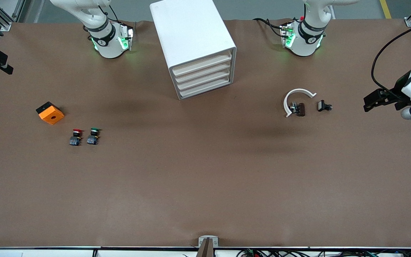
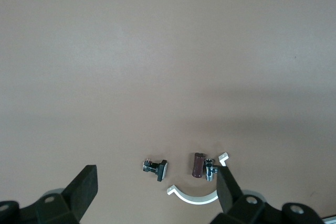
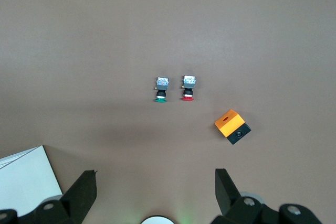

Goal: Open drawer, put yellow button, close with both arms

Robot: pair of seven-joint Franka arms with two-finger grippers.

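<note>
- End effector of the right arm (image 3: 156,178): up over the right arm's end of the counter (image 1: 205,171), fingers (image 3: 86,184) spread wide, nothing between them.
- Orange box with a black underside (image 1: 50,113): on the counter toward the right arm's end, round hole in its upper face.
- Red-capped button (image 1: 76,137): nearer the front camera than the orange box.
- Green-capped button (image 1: 93,136): just beside the red one, apart from it, on the side toward the left arm's end.
- White cabinet (image 1: 191,39): between the two arm bases, front angled toward the left arm's end.
- Drawer (image 1: 202,64): topmost of four, pushed in flush like the three under it.
- White curved strip (image 1: 298,91): toward the left arm's end, arching around a small brown and metal part (image 1: 299,109).
- Small black part (image 1: 322,105): just beside the strip, apart from it.
- End effector of the left arm (image 2: 156,170): up over the left arm's end of the counter, fingers (image 2: 86,182) parted, gripping nothing.
</note>
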